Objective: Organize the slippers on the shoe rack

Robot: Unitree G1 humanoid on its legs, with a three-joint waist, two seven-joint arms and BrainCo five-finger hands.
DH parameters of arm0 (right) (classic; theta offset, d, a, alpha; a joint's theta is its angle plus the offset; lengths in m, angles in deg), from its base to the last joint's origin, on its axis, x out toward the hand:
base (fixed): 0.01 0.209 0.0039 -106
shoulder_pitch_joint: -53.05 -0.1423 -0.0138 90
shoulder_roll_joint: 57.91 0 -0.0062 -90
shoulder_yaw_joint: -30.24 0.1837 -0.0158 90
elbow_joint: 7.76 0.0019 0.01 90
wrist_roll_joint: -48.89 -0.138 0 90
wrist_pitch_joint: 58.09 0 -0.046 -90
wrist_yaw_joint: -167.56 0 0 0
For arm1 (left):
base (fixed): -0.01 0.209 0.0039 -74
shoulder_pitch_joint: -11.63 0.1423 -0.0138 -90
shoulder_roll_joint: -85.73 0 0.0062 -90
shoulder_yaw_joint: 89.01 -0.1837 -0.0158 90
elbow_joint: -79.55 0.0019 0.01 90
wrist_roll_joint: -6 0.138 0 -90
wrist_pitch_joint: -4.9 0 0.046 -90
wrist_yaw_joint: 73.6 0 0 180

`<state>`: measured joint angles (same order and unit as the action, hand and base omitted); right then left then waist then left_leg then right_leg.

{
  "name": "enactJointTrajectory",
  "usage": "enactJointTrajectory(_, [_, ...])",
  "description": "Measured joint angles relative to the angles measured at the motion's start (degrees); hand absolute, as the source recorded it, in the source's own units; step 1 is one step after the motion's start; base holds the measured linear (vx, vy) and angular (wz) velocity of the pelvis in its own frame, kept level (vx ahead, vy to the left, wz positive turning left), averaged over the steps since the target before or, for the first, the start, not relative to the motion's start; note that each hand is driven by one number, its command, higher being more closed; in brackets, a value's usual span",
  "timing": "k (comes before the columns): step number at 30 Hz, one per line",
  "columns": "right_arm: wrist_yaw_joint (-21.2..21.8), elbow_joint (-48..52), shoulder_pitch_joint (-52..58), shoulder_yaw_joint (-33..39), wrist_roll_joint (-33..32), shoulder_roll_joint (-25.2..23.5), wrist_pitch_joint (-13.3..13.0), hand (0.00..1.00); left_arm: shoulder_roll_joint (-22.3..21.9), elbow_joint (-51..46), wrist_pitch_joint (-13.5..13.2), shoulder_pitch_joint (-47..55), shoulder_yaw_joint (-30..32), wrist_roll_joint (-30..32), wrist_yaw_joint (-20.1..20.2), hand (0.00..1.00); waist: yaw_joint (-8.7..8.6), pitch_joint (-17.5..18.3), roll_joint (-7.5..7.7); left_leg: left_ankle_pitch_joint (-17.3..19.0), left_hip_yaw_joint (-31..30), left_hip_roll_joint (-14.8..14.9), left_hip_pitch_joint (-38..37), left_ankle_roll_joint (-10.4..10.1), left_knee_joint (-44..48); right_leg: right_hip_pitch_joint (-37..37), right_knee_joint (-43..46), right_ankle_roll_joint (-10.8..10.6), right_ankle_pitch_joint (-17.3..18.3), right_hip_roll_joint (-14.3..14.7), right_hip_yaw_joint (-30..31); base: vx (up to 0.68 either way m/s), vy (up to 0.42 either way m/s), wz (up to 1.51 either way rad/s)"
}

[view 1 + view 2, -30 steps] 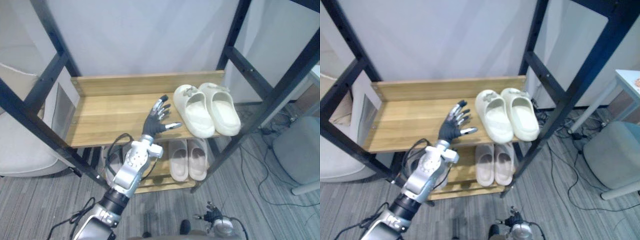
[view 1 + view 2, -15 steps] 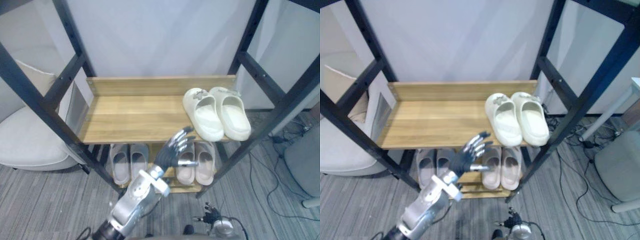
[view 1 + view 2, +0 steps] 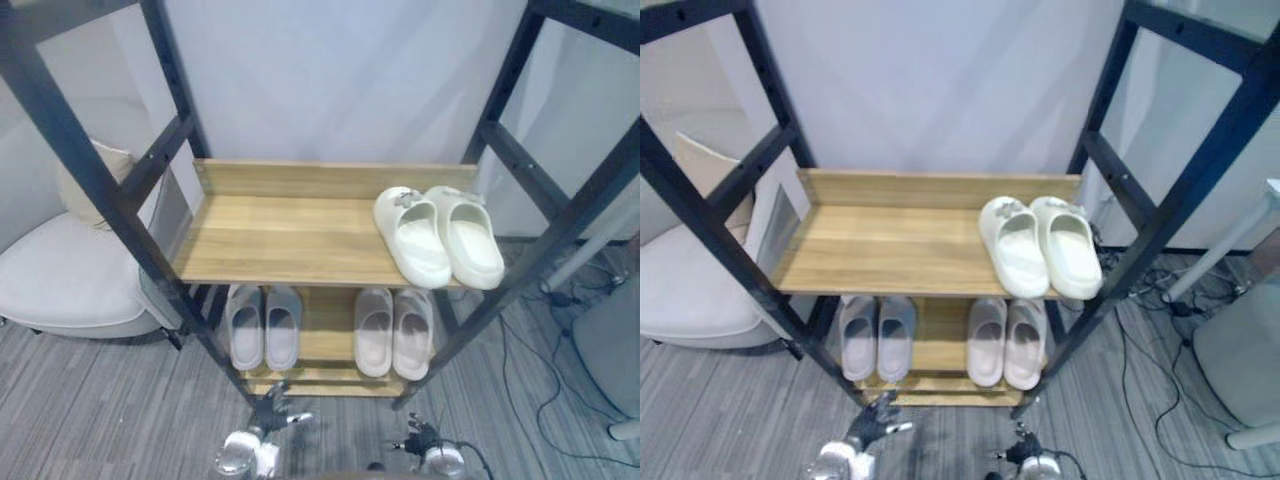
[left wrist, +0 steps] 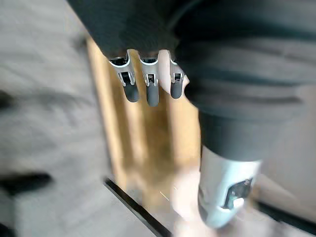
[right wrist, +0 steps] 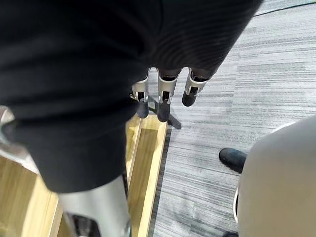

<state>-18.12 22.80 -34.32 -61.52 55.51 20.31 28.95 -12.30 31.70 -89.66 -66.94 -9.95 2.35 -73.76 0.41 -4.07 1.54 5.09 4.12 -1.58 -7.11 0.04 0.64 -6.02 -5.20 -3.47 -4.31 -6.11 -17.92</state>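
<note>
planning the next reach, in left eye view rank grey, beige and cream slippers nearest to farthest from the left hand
1. grey slippers, lower shelf left, by the left hand
2. beige slippers, lower shelf right
3. cream slippers, upper shelf right

A shoe rack [image 3: 152, 170] of black metal posts and wooden boards is seen standing on a grey striped floor [image 3: 90, 400]. On its upper shelf [image 3: 280, 240] a pair of cream slippers [image 3: 440, 240] is set side by side, touching each other, with the heels turned toward the front edge. On the lower shelf [image 3: 325, 320] a pair of pale beige slippers [image 3: 393, 332] is placed directly below the cream slippers, and a pair of grey slippers [image 3: 262, 327] is placed apart from them, toward the rack's other end.
</note>
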Motion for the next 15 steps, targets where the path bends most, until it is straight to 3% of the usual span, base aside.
enactJointTrajectory(6, [-0.5, 0.0, 0.4, 1.5, 0.0, -0.3, 0.0, 0.00, -0.5, 5.0, 0.0, -0.7, 6.7, 3.8, -4.7, 0.00, 0.19, 0.0, 0.08, 0.4, 0.1, 0.1, 0.0, -0.5, 0.0, 0.0, -0.2, -0.3, 0.4, 0.0, 0.4, -0.05, 0.015, -0.01])
enactJointTrajectory(15, [-0.7, 0.0, 0.5, 1.8, 0.0, -0.3, -0.1, 0.00, -2.6, 8.4, 0.0, -1.7, 11.9, 4.7, -6.4, 0.00, 0.37, 0.1, 0.17, 0.4, 0.6, 0.2, -0.3, -0.5, -0.5, 0.0, 0.0, -0.1, 0.3, 0.1, 1.8, 0.01, 0.017, -0.04])
